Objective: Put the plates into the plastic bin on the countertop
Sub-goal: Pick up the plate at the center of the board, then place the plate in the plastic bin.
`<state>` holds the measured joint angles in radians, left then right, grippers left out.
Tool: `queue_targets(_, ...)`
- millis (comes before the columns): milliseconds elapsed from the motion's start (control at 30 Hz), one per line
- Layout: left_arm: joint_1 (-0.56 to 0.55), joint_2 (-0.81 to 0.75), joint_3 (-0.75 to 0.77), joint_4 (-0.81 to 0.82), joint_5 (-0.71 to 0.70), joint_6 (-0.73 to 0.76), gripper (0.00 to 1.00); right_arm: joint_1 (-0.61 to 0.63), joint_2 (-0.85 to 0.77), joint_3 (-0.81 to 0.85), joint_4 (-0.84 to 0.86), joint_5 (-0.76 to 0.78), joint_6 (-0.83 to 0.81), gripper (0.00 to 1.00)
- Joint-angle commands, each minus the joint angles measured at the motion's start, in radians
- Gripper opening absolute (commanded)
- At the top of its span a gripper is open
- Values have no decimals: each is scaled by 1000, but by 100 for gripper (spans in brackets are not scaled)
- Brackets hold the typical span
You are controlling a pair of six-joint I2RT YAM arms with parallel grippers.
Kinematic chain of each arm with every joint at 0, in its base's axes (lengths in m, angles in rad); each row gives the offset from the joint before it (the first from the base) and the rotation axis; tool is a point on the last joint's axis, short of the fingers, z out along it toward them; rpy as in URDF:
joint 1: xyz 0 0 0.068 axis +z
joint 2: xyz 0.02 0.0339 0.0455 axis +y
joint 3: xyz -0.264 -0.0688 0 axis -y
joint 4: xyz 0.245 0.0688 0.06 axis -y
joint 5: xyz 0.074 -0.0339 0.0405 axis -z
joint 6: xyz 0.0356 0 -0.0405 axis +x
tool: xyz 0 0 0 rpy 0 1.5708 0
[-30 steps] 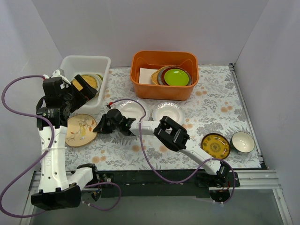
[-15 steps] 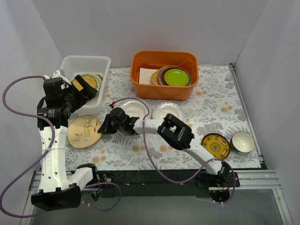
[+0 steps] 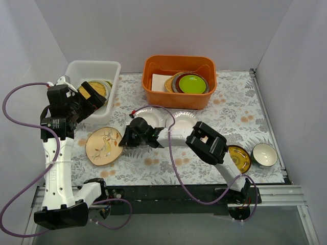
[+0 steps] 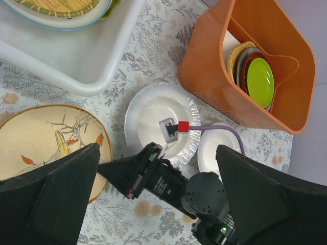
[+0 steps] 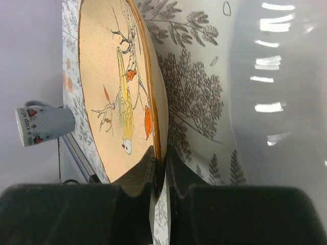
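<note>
A peach plate with a bird picture (image 3: 103,145) is over the countertop (image 3: 230,115), in front of the plastic bin (image 3: 76,71). My right gripper (image 3: 122,142) is shut on its right rim. In the right wrist view the fingers (image 5: 161,168) pinch the rim of the plate (image 5: 112,87). My left gripper (image 3: 94,97) is open and empty above the bin's near right corner. The bin holds a yellow woven plate (image 3: 98,88). Two white plates (image 3: 148,118) (image 3: 185,121) lie mid-counter. A dark brown-gold plate (image 3: 240,159) lies at the right.
An orange tub (image 3: 179,97) at the back holds a lime-green plate (image 3: 192,83) and others. A cream bowl (image 3: 264,154) sits at the far right. The right arm's cable loops over the white plates. A patterned mug (image 5: 43,124) shows past the counter edge in the right wrist view.
My right gripper has moved right, taking the peach plate with it. The left arm has not moved.
</note>
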<state>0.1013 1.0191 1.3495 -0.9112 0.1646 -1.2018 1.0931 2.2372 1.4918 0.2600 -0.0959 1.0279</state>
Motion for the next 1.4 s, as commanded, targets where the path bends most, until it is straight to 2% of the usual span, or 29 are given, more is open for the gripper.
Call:
queue_targets(0,-5,4,42,6,-34,13,98,-4,-166,-73,88,27,-40,1)
queue_targets(300,-5,-10,10,40,-31,22,98,-18,-412,-212,48,77,-94,1)
queue_targets(433,-3,-30,-24,61,1,42,98,-36,-581,-312,47,117,-98,1)
queue_targets(767,-3,-88,-188,190,265,41,98,-176,-907,-488,4,121,-108,1)
queue_targets(933,-5,-134,-277,284,467,35,98,-254,-1022,-533,-19,108,-104,1)
queue_targets(1033,-5,-149,-345,350,576,-16,98,-292,-1068,-568,-9,104,-85,1)
queue_targets(1267,-5,-194,-475,483,700,-111,97,-338,-1116,-611,34,21,-49,1)
queue_targets(1367,-5,-194,-530,531,702,-166,90,-341,-1116,-607,64,-5,-37,1)
